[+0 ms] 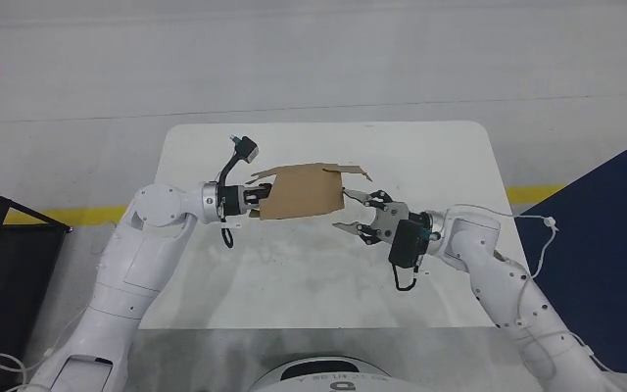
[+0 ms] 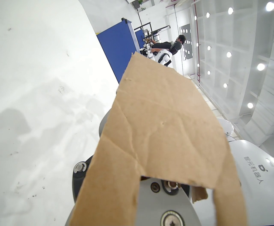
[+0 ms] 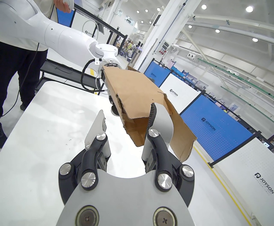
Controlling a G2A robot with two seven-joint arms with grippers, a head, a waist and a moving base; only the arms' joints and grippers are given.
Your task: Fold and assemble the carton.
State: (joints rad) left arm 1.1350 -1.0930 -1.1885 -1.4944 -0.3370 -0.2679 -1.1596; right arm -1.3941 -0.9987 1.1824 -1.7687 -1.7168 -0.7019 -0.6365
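Mid-frame above white table (image 1: 431, 284): creased brown cardboard carton (image 1: 304, 192), long axis across frame, left end clamped in left gripper (image 1: 253, 201); right gripper (image 1: 341, 210), jaws spread, at carton's free right-end flaps.

White table (image 1: 294, 284) on pale grey floor (image 1: 313, 59); yellow floor line (image 1: 88, 213); blue partition panels (image 3: 227, 137); bright ceiling lights (image 3: 249, 9).
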